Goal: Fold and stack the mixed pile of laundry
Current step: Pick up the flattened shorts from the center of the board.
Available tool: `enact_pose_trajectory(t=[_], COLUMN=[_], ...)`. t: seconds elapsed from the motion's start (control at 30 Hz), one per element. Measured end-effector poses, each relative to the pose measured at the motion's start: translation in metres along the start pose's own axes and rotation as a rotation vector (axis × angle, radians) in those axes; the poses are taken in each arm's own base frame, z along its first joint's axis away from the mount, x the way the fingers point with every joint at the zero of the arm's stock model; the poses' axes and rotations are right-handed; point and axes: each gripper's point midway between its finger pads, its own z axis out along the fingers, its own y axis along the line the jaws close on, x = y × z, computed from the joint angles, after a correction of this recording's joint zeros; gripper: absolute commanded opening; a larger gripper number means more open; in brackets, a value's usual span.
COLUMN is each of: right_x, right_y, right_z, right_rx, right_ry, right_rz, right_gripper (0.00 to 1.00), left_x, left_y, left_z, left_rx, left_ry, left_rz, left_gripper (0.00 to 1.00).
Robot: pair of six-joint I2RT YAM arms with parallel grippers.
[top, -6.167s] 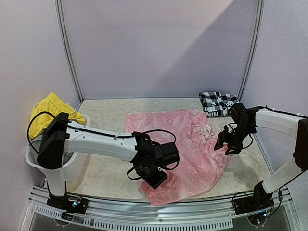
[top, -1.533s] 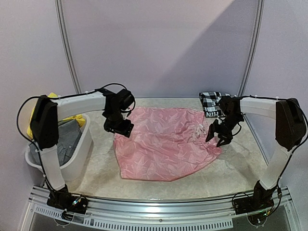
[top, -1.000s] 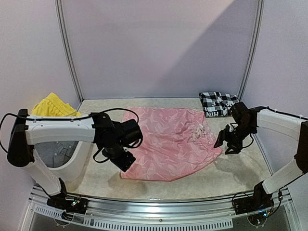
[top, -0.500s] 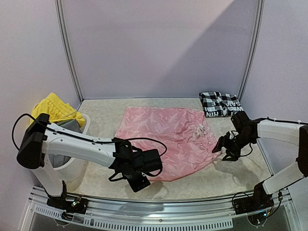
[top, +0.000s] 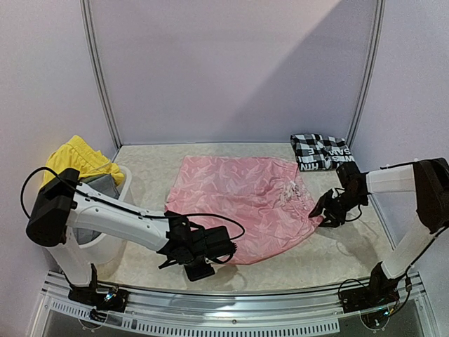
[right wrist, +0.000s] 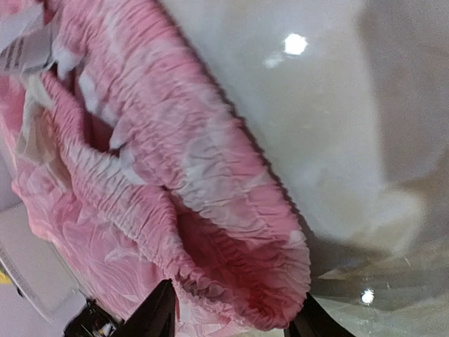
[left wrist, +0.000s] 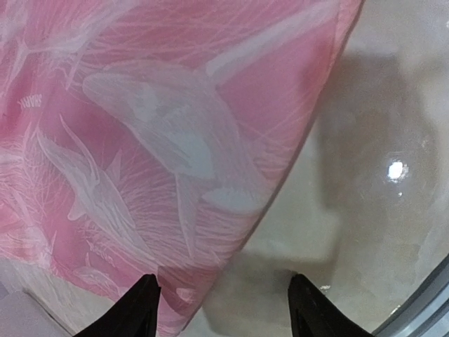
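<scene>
Pink piece lies spread flat mid-bench, thin fabric w/ a pale fish-like print, and both arms are down low at it. Left tool sits at the cloth's near-left corner. Its 2 fingers are well apart, 1 over the pink hem, the other over bare bench, and the hem runs through the gap. So it's open, w/ nothing gripped.

Over on the right side, the right tool is at the garment's right edge, where the gathered elastic waistband bunches into a thick fold. Its 2 fingers stand either side of that fold, and the cloth fills the gap btwn them. It's just straddled, not pinched yet. The fabric there rests on the bench surface.

Checked shirt, black-and-white w/ white lettering, sits folded at the far-right corner, apart from the pink piece. Far left, the white basket stands at the bench edge. Yellow one is draped over its far rim, and grey one is inside, just below.
</scene>
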Motion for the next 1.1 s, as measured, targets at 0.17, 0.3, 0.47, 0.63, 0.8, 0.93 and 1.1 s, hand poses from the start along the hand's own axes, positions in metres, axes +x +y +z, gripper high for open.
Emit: enact_pose_trajectory(t=[0.17,0.3,0.47,0.63,0.8,0.93,1.1], right_x=[-0.005,-0.003,-0.001,0.004,0.015,0.025,0.042], right_y=[0.005,0.003,0.003,0.002,0.004,0.006,0.0], right_z=[0.008,0.011,0.008,-0.001,-0.024,-0.044,-0.061], right_rx=[-0.02,-0.015,0.003,0.028,0.035,0.032,0.044], right_ry=[0.028,0.043,0.061,0.077,0.072,0.059,0.062], right_rz=[-0.028,-0.051,-0.047,-0.034,-0.032,-0.035,-0.019], right_gripper=[0.13,0.0,0.0,0.0,0.0,0.0,0.0], left_x=[-0.005,-0.007,-0.009,-0.009,-0.011,-0.018,-0.02], left_y=[0.004,0.009,0.013,0.014,0.017,0.017,0.014], left_z=[0.002,0.005,0.006,0.003,-0.017,-0.041,-0.061], left_rx=[-0.029,-0.052,-0.07,-0.067,-0.049,-0.012,0.04], left_ry=[-0.036,-0.051,-0.058,-0.061,-0.094,-0.138,-0.163], left_rz=[0.037,0.052,0.076,0.077,0.062,0.041,0.023], left_gripper=[0.36,0.06,0.0,0.0,0.0,0.0,0.0])
